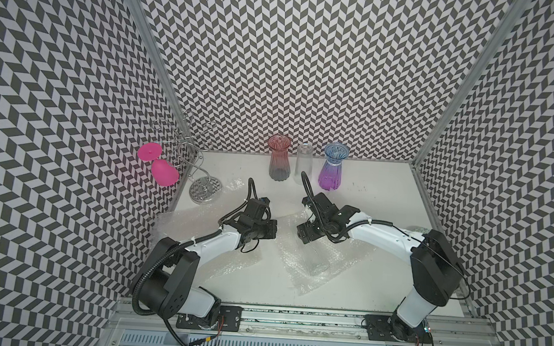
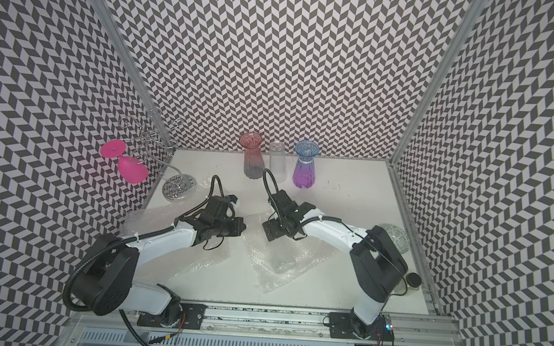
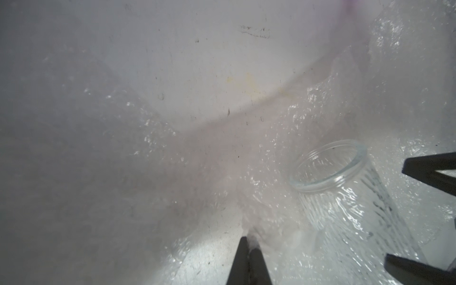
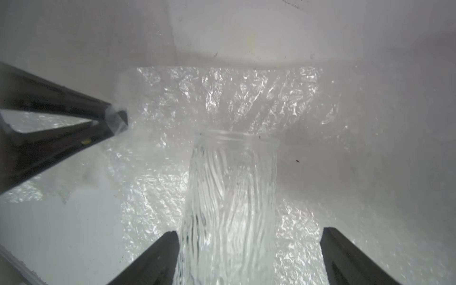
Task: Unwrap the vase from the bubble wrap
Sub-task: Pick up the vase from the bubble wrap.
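Observation:
A clear ribbed glass vase (image 1: 318, 263) (image 2: 282, 263) lies on its side on a spread sheet of bubble wrap (image 1: 298, 280) (image 2: 262, 278) in the middle of the table. My left gripper (image 3: 249, 240) (image 1: 274, 232) is shut on a bunched edge of the bubble wrap (image 3: 269, 197), beside the vase (image 3: 345, 197) near its open mouth. My right gripper (image 4: 250, 232) (image 1: 299, 236) is open, with a finger on either side of the vase (image 4: 232, 197). One of its fingers (image 4: 158, 256) stands close against the glass, the other well off it. The wrap (image 4: 234, 98) is under the vase, not over it.
Against the back wall stand a red-grey vase (image 1: 278, 162), a clear glass (image 1: 303, 164) and a blue-purple vase (image 1: 332, 167). A wire rack (image 1: 199, 175) holding a pink glass (image 1: 162, 170) is at the back left. More bubble wrap (image 1: 183, 221) lies under the left arm. A dark-lidded jar (image 2: 412, 281) is at the right edge.

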Tool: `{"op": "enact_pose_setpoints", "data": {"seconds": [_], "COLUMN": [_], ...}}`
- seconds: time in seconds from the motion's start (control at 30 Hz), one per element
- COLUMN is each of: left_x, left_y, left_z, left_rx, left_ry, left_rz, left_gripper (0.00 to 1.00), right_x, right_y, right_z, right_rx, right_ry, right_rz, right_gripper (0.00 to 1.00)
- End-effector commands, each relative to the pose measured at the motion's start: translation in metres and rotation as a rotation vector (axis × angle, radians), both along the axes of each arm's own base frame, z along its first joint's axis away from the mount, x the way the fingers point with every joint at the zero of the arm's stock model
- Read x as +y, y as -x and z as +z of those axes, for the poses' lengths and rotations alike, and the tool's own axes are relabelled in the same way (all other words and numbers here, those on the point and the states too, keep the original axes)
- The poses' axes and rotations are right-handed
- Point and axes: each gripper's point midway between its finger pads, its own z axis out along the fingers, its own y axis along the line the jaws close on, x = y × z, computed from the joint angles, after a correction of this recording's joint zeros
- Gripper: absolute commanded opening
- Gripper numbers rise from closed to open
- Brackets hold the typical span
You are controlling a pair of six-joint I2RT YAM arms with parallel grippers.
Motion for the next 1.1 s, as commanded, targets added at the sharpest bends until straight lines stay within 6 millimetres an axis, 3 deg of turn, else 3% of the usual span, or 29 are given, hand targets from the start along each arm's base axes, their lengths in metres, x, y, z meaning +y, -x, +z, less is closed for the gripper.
{"op": "enact_pose_setpoints", "data": {"seconds": [0.0,0.2,0.47,0.53,0.63,0.8,1.07], "left_x": [0.0,-0.003,0.003,0.004,0.006,0.008,0.002], "left_y": [-0.001,0.003,0.009,0.011,0.012,0.012,0.013], "left_z": [0.008,0.008,0.007,0.006,0.005,0.008,0.011], "left_rx": [-0.018,-0.016,-0.02,-0.021,-0.021,-0.033,-0.023], "left_ry": [0.028,0.056,0.063,0.071,0.083,0.115,0.176], "left_rz": [0.01,-0.002,-0.011,-0.013,-0.017,-0.027,-0.047], "left_gripper": [0.0,0.0,0.0,0.0,0.0,0.0,0.0], "right_x": [0.016,0.019,0.016,0.012,0.006,0.004,0.006], "right_y": [-0.011,-0.015,-0.016,-0.016,-0.015,-0.012,-0.004], "right_z": [-0.008,-0.037,-0.048,-0.047,-0.042,-0.028,0.037], "right_rx": [-0.017,0.02,0.026,0.021,0.017,0.014,-0.093], "right_ry": [-0.018,0.022,0.077,0.092,0.109,0.092,-0.114], "right_rz": [0.018,0.009,-0.008,-0.02,-0.037,-0.067,-0.135], "right_gripper": [0.92,0.9,0.81,0.71,0.54,0.35,0.11]}}
